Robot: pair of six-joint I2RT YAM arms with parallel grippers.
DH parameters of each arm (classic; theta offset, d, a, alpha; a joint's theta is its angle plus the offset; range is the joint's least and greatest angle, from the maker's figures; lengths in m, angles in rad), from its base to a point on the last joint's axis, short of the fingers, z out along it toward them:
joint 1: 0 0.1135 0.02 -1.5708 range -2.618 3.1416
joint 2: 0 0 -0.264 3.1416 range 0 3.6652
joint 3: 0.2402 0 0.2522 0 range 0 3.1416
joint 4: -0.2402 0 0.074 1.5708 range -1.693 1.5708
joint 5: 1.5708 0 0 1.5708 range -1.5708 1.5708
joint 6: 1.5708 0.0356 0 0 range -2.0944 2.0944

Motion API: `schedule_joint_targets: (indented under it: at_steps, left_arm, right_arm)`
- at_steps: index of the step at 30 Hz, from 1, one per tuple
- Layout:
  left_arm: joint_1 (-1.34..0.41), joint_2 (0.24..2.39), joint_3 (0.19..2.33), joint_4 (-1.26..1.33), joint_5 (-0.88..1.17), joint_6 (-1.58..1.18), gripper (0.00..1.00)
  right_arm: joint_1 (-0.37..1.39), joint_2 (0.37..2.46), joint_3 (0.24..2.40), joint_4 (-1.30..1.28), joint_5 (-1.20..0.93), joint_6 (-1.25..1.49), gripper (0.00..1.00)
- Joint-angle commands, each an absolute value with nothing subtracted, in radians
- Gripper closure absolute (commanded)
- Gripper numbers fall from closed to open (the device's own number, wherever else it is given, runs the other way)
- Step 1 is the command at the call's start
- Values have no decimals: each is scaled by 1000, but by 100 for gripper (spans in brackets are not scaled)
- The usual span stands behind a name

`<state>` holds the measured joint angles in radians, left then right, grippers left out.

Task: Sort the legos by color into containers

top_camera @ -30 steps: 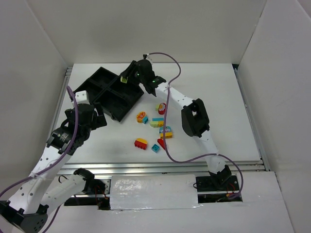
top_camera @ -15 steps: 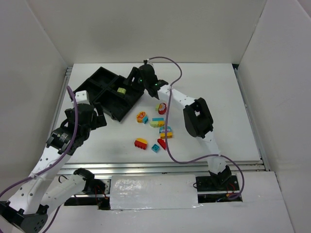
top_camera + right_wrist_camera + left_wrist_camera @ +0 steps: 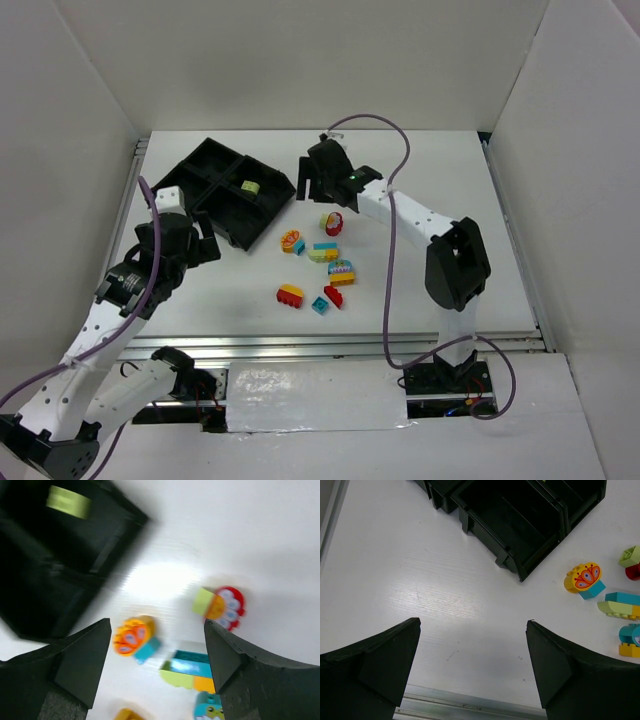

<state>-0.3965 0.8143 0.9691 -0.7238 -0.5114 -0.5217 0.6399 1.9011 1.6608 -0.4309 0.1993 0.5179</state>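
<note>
Over on the left, the left gripper (image 3: 472, 625) hangs high above the desk (image 3: 420, 580), its jaws spread as wide as they go, with only bare desk showing between them. Just ahead of it and a little to its right sits the black tray (image 3: 213, 186) with its four square compartments. One pale green brick (image 3: 249, 186) lies in the compartment farthest from this gripper, which is the one nearest the right gripper (image 3: 320, 190).

That right gripper stands just off the tray's corner, jaws parted and holding nothing. The loose legos lie on the desk beneath and behind it (its own camera is blurred, but the colours read well enough). An orange flower-printed brick (image 3: 131, 637) is by its left finger and a red and pale green brick (image 3: 220, 605) by its right, with a teal and green bar (image 3: 187, 669) between them. Farther back toward the arm bases are a teal and yellow brick (image 3: 341, 272), a red and yellow brick (image 3: 290, 295), and a small teal brick (image 3: 320, 305) close beside a red brick (image 3: 333, 296).
</note>
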Motion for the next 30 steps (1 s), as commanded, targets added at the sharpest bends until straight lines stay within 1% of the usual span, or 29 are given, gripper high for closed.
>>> schedule_joint_targets:
  at_steps: [1,3,8,12,15,20,24,27,29,30]
  left_arm:
    - [-391,815,979,-678,-503,-495,1]
    - [-391,816,976,-678,-506,-497,1]
    - [-390,828,977,-680,-514,-502,1]
    - [-391,833,974,-678,-508,-499,0]
    - [-391,834,976,-680,-502,-497,1]
    - [-391,833,974,-673,-492,-492,0]
    - [-391,834,976,-675,-489,-491,0]
    - [-391,833,976,-675,-489,-492,0]
    - [-391,833,974,-675,-489,-492,0]
    - [-391,833,974,-675,-488,-492,0]
  right_arm:
    - [612,1997,1704,-674,366,547,18]
    - [595,2048,1747,-692,385,604,16]
    - [581,2153,1859,-709,385,644,15]
    - [565,2258,1974,-793,391,653,15]
    - [560,2283,1964,-775,356,653,15]
    - [560,2260,1884,-727,313,655,17]
    - [560,2241,1850,-730,295,666,20]
    - [557,2212,1787,-698,291,667,26]
    - [558,2201,1753,-690,302,673,48]
    - [560,2178,1740,-666,302,670,57]
